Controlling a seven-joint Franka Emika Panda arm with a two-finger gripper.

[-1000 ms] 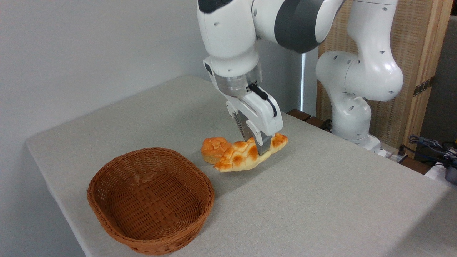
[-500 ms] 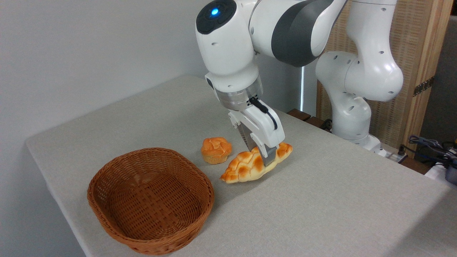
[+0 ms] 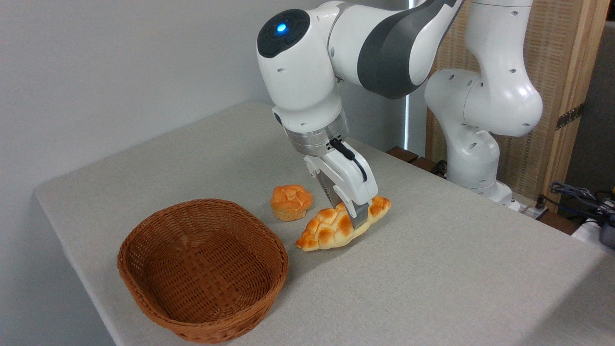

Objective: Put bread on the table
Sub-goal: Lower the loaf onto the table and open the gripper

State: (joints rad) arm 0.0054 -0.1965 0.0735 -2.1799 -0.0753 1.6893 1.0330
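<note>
The bread (image 3: 331, 228), a long braided loaf with a golden-orange crust and pale sides, lies across the middle of the grey-beige table (image 3: 432, 278), its lower left end touching or almost touching the cloth. My gripper (image 3: 356, 218) is part open around the bread's middle, coming down from above. One grey finger (image 3: 359, 217) shows in front of the loaf; the other is hidden behind it.
A small round orange bun (image 3: 290, 202) sits just left of the bread. An empty brown wicker basket (image 3: 202, 269) stands at the front left near the table's edge. The arm's white base (image 3: 475, 158) rises at the back right, with cables (image 3: 581, 197) beyond it.
The gripper has come down and slightly forward with the bread, from hanging in front of the bun to low over the table beside it. The bun and basket have stayed put.
</note>
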